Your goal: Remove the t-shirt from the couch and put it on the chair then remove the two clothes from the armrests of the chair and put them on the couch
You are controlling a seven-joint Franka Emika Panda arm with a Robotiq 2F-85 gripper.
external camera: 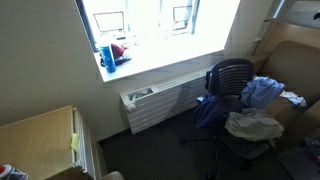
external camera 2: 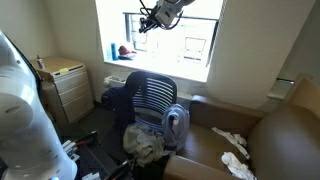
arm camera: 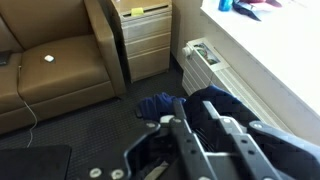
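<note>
An office chair with a mesh back shows in both exterior views. A pale t-shirt lies bunched on its seat. A dark blue cloth hangs on one armrest, and a light blue cloth on the other. The brown couch stands beside the chair. My gripper is high above the chair, open and empty. In the wrist view its fingers point down at the dark blue cloth.
A radiator runs under the window sill. A wooden drawer cabinet stands against the wall, with another brown couch past it. Small white items lie on the couch by the chair. The floor is dark carpet.
</note>
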